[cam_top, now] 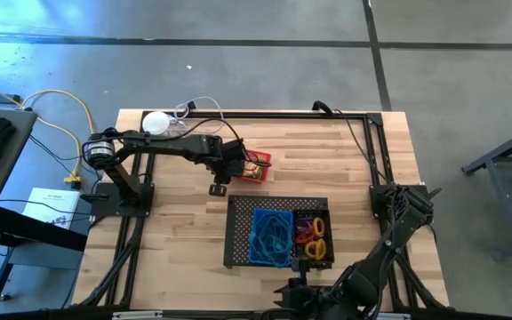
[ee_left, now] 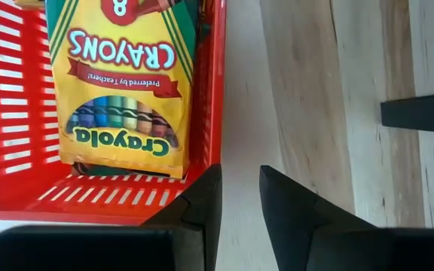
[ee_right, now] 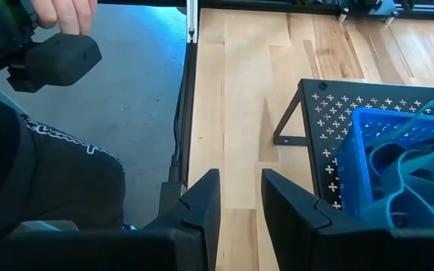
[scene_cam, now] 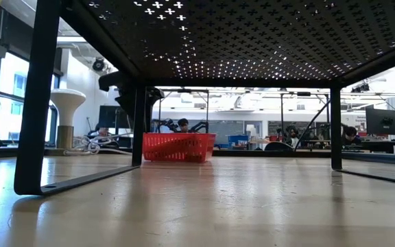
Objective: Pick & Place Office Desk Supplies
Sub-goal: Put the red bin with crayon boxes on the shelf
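A red mesh basket point(cam_top: 260, 173) stands on the table's far middle with a yellow crayon box point(ee_left: 123, 83) lying flat inside it. My left gripper point(ee_left: 239, 188) hangs over the table just outside one corner of the basket point(ee_left: 202, 181). It points steeply down, its fingers a narrow gap apart with only bare table between them. My right gripper point(ee_right: 239, 196) hovers near the table's front edge beside the black perforated tray point(ee_right: 315, 113), open by a narrow gap and holding nothing. On the tray sit a blue basket point(cam_top: 272, 236) and a dark basket of rubber bands point(cam_top: 313, 240).
A white round disc point(cam_top: 156, 123) with a clear cable sits at the far left. The tip of my left gripper hangs over the wood near the red basket. A black frame point(cam_top: 363, 116) runs along the table's edges. A person's hand point(ee_right: 62, 11) shows beyond the table.
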